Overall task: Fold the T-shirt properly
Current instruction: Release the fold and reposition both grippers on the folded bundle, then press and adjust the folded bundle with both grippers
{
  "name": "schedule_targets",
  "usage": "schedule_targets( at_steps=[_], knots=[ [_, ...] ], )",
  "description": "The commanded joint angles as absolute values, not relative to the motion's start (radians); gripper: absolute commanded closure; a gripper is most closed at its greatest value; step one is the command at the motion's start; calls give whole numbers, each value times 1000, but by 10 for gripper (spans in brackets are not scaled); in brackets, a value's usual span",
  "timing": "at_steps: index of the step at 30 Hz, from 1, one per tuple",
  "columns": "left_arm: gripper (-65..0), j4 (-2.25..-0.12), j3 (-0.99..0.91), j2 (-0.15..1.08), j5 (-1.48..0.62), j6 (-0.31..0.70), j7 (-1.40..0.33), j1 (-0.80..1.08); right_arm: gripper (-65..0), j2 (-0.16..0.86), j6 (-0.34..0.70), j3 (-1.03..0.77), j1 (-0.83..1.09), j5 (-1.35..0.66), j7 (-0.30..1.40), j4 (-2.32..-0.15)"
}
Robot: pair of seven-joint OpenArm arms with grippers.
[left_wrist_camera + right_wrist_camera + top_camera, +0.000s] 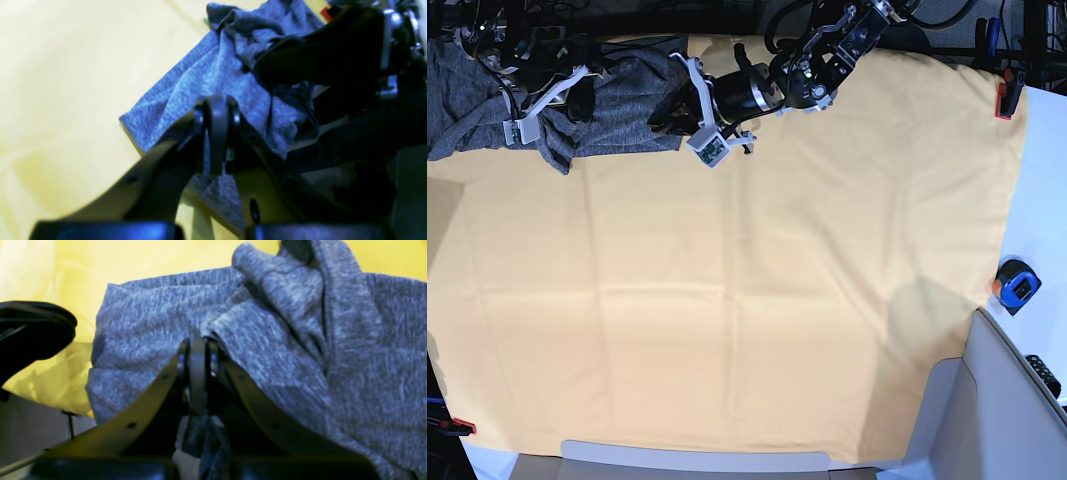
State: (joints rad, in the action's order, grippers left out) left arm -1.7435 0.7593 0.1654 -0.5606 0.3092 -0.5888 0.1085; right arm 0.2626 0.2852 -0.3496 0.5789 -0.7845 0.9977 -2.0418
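Early step: T-shirt (pixel 617 115) bunched at upper left of the bench (pixel 757 330), left tool (pixel 217 133) and right tool (pixel 198 373) both clamped on its fabric. Next: drag toward centre, spread flat.

The desk (pixel 1039 180) is covered almost wholly by a yellow-orange cloth (pixel 757 300), smooth with faint creases. Red clamps pin the cloth at the far right (pixel 1004 103) and the near left corner (pixel 463 427). The grey T-shirt (pixel 622 115) lies bunched on the cloth at the far left. On the bare white strip at the right sits a tape measure (pixel 1015 285), with a black remote (pixel 1043 374) nearer.
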Motion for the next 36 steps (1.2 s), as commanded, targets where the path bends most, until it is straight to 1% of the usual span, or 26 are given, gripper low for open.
schedule_targets(
  at_steps=[1,6,9,14,18,22,26,36],
  knots=[
    [0,-1761,762,159,-575,315,-562,108,0,272,286,-358,582,-797,981,-2054],
    [0,-1758,762,159,-575,315,-565,125,0,272,286,-352,584,-796,981,-2046],
    [0,-1747,762,157,-575,315,-567,125,0,272,285,-358,581,-756,981,-2040],
    [0,-1707,757,157,-573,315,-567,124,0,268,285,-357,570,-598,987,-2040],
    [0,-1698,756,157,-573,315,-567,124,0,243,285,-360,567,-453,983,-2041],
    [0,-1696,757,157,-572,315,-567,124,0,206,285,-360,544,-352,987,-2045],
    [0,-1690,757,160,-572,315,-567,124,0,203,285,-360,519,-317,987,-2045],
    [0,-1725,760,159,-575,315,-567,124,0,202,285,-349,490,-320,989,-2045]
  ],
)
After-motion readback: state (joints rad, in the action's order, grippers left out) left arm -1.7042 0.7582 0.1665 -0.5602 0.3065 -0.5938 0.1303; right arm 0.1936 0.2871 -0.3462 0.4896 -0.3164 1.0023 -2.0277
